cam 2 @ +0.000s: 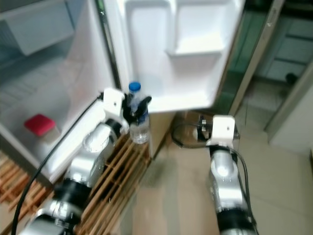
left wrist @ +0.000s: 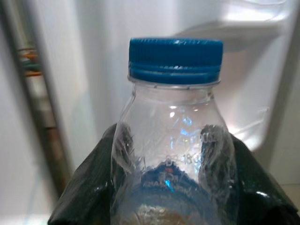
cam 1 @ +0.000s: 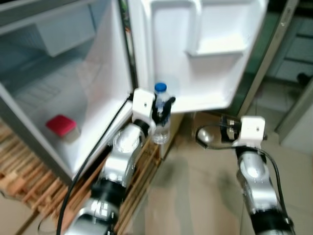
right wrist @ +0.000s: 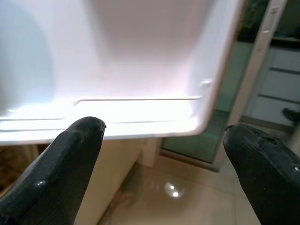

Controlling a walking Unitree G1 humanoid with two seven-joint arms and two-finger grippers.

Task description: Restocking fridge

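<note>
A clear plastic bottle [cam 1: 161, 117] with a blue cap [left wrist: 175, 59] is held upright in my left gripper [cam 1: 163, 108], which is shut on it. It hangs just in front of the bottom shelf of the open white fridge door [cam 1: 205, 54], near the hinge side. In the left wrist view the black fingers [left wrist: 89, 187] hug both sides of the bottle [left wrist: 173, 154]. My right gripper [right wrist: 164, 154] is open and empty, lower and to the right, below the door's bottom edge [right wrist: 136, 129]. The fridge interior [cam 1: 63, 88] is open on the left.
A red and white box [cam 1: 62, 126] lies on the fridge's lower shelf. A slatted wooden pallet [cam 1: 29, 181] sits under the fridge. Beige tiled floor [cam 1: 195, 196] spreads to the right, with a glass door frame [cam 1: 274, 54] beyond the fridge door.
</note>
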